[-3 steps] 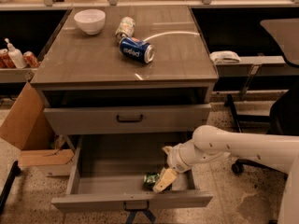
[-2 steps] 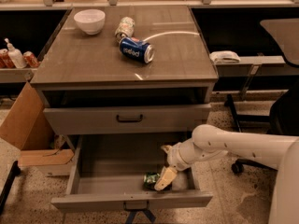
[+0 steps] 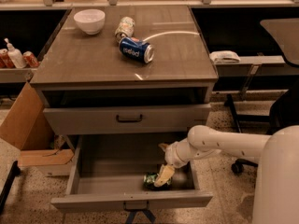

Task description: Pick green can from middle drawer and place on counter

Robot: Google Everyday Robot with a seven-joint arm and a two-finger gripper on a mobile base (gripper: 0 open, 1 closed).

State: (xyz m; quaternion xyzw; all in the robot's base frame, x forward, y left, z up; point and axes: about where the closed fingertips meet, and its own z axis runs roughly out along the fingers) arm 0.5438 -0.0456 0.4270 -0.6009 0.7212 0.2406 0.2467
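The green can [image 3: 150,180] lies on its side near the front of the middle drawer [image 3: 93,181], which is pulled out wide below a closed drawer [image 3: 128,119]. My gripper [image 3: 161,164] reaches into the drawer from the right on the white arm [image 3: 219,143]. It is open, and its lower pale fingertip [image 3: 163,175] is over the can's middle. The can is not lifted. The counter [image 3: 93,59] is the cabinet's glossy grey-brown top.
On the counter are a white bowl [image 3: 89,20], a pale can [image 3: 124,28] and a blue can [image 3: 136,49] lying on its side. A cardboard box [image 3: 28,134] stands at the left of the cabinet. An office chair [image 3: 280,101] stands at the right.
Almost nothing differs but for the arm. The arm has clearly shifted; the gripper stays by the green can in the open drawer.
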